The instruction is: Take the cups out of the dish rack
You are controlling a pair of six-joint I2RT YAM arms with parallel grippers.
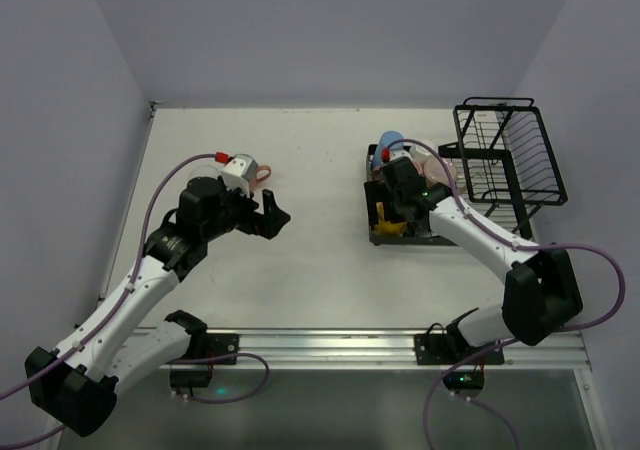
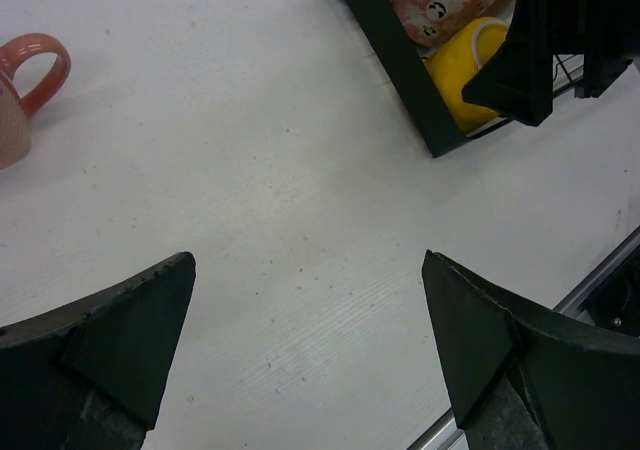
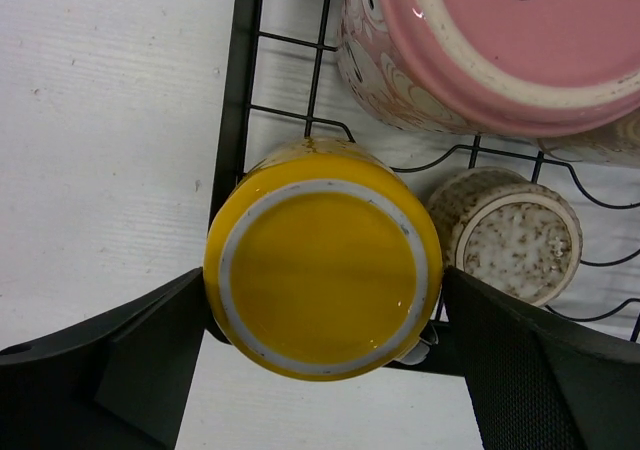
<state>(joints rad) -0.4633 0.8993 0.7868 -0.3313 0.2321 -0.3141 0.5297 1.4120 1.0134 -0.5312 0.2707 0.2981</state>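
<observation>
The dish rack's flat tray [image 1: 372, 192] holds upside-down cups. A yellow cup [image 3: 322, 260] sits at the tray's near-left corner, bottom up. My right gripper [image 3: 325, 290] is open, with its fingers down either side of the yellow cup, close against it. Beside it are a pink patterned cup [image 3: 500, 40] and a speckled beige cup [image 3: 510, 235]. A blue cup [image 1: 390, 140] stands at the tray's far end. My left gripper [image 2: 308, 270] is open and empty above bare table. A pink mug [image 2: 20, 100] stands on the table to its left.
The taller black wire basket section [image 1: 505, 155] stands at the far right, against the right wall. The tray's black rim [image 3: 240, 90] runs just left of the yellow cup. A metal rail [image 1: 330, 345] lines the table's near edge.
</observation>
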